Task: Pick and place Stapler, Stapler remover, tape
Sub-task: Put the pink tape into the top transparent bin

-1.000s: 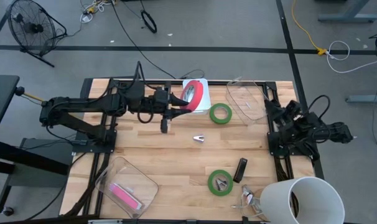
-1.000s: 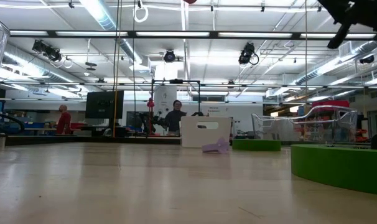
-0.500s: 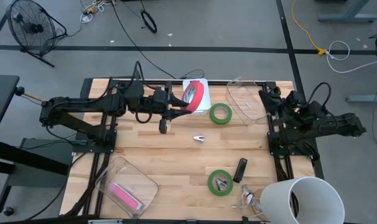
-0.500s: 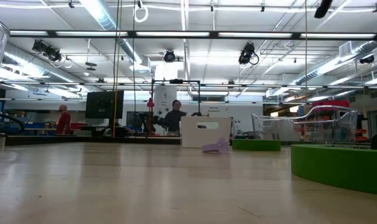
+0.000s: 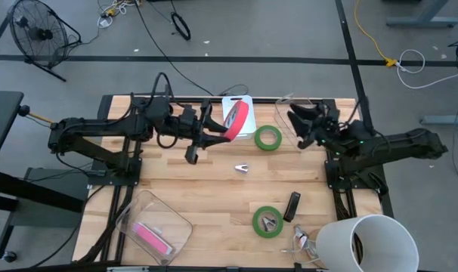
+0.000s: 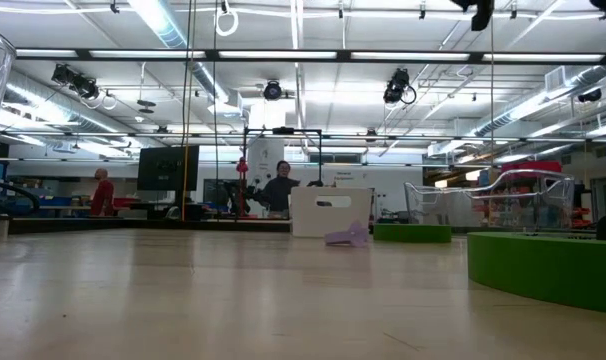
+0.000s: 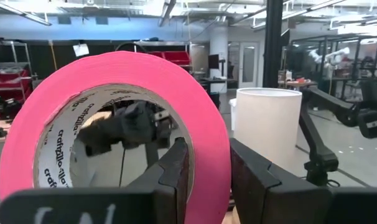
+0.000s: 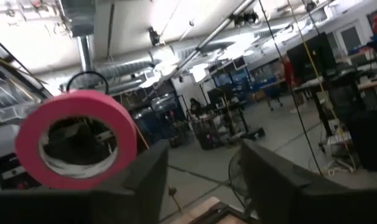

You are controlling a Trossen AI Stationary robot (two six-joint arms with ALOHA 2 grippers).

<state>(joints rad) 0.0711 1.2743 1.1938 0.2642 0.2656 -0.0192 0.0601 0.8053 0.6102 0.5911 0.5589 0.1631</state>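
Right claw (image 5: 298, 125) reached toward red tape (image 5: 239, 119) | left claw (image 5: 218, 130) still gripping it

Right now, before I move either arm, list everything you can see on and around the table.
red tape roll: 1, red, lifted at the table's far edge, clamped through its wall
green tape rolls: 2, green, one far centre, one near edge
white box: 1, white, far edge
clear bins: 2, clear, far right; near left holding a pink item
small metal piece: 1, silver, table centre
black item: 1, beside the near green roll
white bucket: 1, near right corner
fan: 1, black, floor
left gripper: holding the red roll
right gripper: open, over the far clear bin
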